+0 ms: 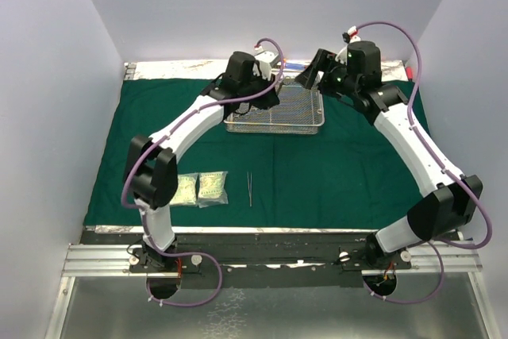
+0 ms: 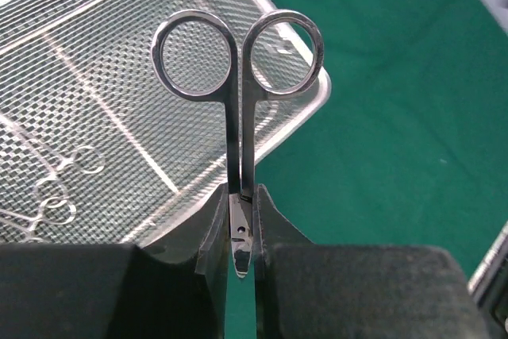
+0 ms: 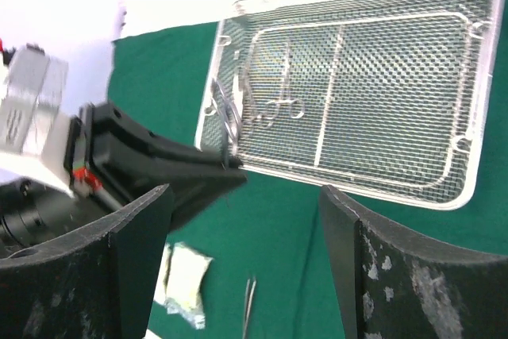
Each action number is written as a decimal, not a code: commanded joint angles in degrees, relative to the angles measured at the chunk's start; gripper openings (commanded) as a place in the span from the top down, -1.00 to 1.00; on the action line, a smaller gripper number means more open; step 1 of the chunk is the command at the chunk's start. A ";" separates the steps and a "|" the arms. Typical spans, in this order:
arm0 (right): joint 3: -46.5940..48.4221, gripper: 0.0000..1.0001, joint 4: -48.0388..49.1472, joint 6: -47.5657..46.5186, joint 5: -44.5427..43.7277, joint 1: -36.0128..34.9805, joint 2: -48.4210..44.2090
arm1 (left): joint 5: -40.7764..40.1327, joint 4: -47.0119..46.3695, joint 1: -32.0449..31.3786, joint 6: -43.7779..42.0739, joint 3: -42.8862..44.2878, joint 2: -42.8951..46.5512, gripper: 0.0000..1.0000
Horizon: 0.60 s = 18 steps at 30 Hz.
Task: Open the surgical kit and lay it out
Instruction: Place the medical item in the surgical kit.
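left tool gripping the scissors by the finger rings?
No, the left tool clamps the scissors near the pivot; both rings stick out free.

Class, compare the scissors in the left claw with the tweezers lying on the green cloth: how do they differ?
The scissors are gripped in the left claw, held by the tray; the tweezers lie loose on the cloth. The scissors end in two ring handles; the tweezers are a plain slim strip. Both are shiny steel.

Green cloth (image 1: 357,164) covers the desk, wire tray (image 1: 274,114) by its far edge. Packets (image 1: 202,188) and forceps (image 1: 249,190) lie toward the near edge, scissors (image 2: 232,136) gripped above the tray.
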State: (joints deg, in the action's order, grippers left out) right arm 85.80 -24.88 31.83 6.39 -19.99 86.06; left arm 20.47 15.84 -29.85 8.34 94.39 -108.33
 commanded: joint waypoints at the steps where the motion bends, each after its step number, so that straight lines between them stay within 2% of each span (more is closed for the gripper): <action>1: 4.43 -0.58 -0.67 -1.88 11.01 -0.23 0.58 | 4.35 -0.52 -3.36 -2.30 -5.93 9.04 1.00; 4: 7.41 -0.58 -1.84 -4.73 17.97 -0.23 1.56 | 4.28 -0.28 -4.86 -4.61 -9.25 13.43 1.00; 9: 11.27 -0.48 -9.46 -6.95 20.17 -0.29 3.31 | 2.85 0.13 -5.69 -6.72 -12.09 18.29 1.00; 15: 12.09 -0.25 -13.09 -8.94 25.98 -0.23 5.04 | 2.22 0.33 -6.25 -7.34 -10.63 20.50 1.00; 18: 12.45 -0.13 -11.78 -7.96 28.79 -0.23 5.19 | 2.49 0.63 -6.40 -8.04 -9.66 20.70 1.00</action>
State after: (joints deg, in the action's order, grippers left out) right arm 96.42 -34.11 24.58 28.93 -20.05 90.13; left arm 22.87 16.16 -35.86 2.28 82.78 -89.56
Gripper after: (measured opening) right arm 0.597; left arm 0.143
